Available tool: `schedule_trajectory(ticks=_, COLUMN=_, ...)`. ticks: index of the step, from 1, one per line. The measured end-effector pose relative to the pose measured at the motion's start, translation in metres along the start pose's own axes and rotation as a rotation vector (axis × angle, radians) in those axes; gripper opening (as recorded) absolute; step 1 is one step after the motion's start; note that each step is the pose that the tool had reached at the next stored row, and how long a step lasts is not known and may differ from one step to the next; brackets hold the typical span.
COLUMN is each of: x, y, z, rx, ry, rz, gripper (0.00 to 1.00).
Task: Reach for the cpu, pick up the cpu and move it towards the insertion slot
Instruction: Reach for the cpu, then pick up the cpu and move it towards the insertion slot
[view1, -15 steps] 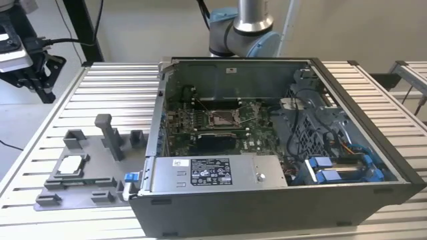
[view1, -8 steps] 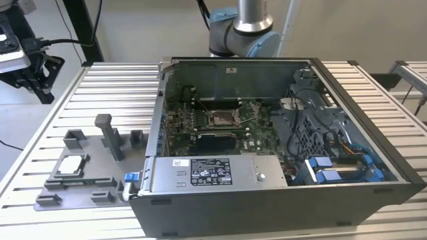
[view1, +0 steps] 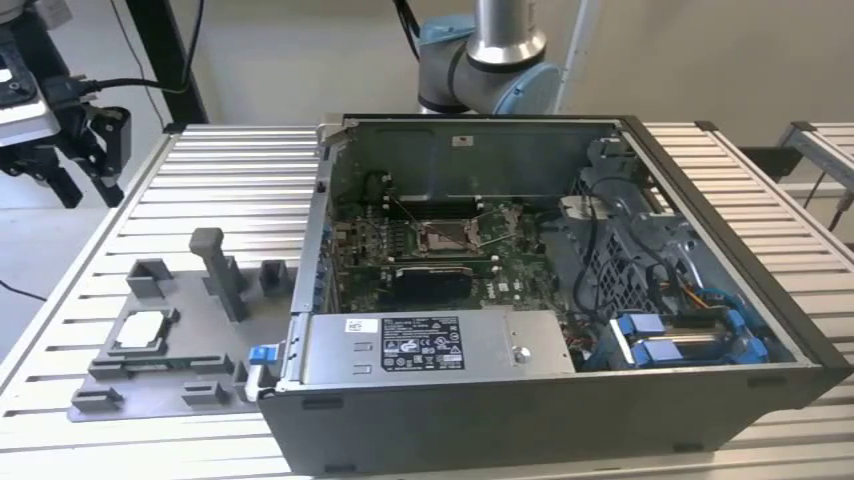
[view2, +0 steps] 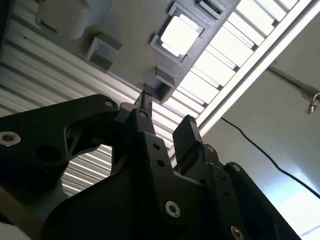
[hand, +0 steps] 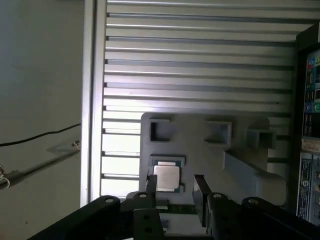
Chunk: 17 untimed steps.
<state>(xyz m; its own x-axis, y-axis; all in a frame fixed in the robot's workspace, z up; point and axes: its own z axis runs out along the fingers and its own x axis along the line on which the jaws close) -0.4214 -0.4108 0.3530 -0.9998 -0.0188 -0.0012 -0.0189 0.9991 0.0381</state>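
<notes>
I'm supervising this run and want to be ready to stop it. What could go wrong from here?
1. The cpu lies in a pocket of the grey fixture. The open gripper could catch the pocket's rim instead of the chip's edges.
2. The insertion slot sits low inside the computer case, so a carried chip could clip the case wall.

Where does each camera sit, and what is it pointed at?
Exterior view: off the arm, above the table, looking down into the computer case; the arm shows behind.
First wrist view: on the arm, looking past the open gripper at the cpu.
Second wrist view: likewise, from another angle.
All three share the cpu on its grey fixture.
</notes>
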Motion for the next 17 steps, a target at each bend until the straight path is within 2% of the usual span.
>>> schedule_trajectory(ticks=10, x=0.0007, y=-0.0004, z=0.0003, rx=0.0, ry=0.0, rz=0.0, gripper=1.0)
schedule_trajectory(ticks=17, x=0.0007, y=-0.0024, z=0.01, rx=0.0, ry=0.0, rz=0.0, gripper=1.0)
